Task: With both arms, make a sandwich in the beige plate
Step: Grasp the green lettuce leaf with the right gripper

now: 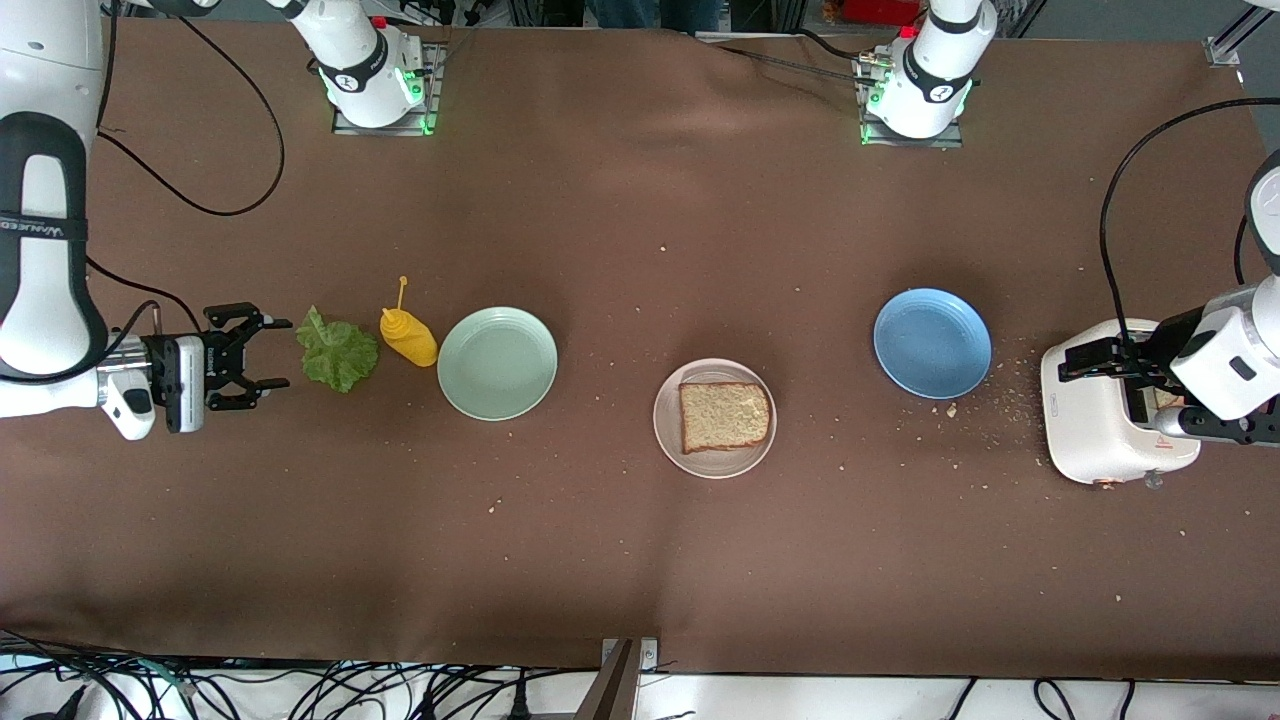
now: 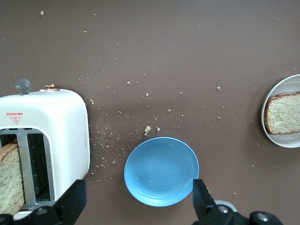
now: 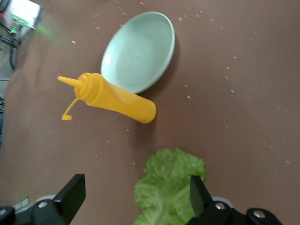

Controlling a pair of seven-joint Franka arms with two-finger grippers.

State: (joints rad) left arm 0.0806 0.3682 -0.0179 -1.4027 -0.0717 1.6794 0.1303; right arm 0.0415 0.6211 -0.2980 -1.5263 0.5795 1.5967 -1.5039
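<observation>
One slice of bread (image 1: 724, 416) is lying flat in the beige plate (image 1: 668, 432), which is sitting near the middle of the table (image 1: 640, 560), nearer the front camera than the blue plate (image 1: 932, 342) and the mint-green plate (image 1: 497, 362). A second slice (image 2: 9, 178) is standing in a slot of the white toaster (image 1: 1090, 420) at the left arm's end of the table, just beside the blue plate, with crumbs (image 2: 112, 140) lying scattered between them. The left gripper (image 1: 1095, 358) is hovering over the toaster with its jaws spread wide, holding nothing; the left wrist view is showing both fingers (image 2: 70, 201) apart above the toaster's edge and the blue plate. Toward the right arm's end, the lettuce leaf (image 1: 336, 350) is lying on the table beside a yellow squeeze bottle (image 1: 407, 335), which is lying on its side next to the mint-green plate. The right gripper (image 1: 262, 358) is hanging low just beside the lettuce, jaws wide open and empty, one finger (image 3: 197, 197) showing over the leaf's edge in the right wrist view.
</observation>
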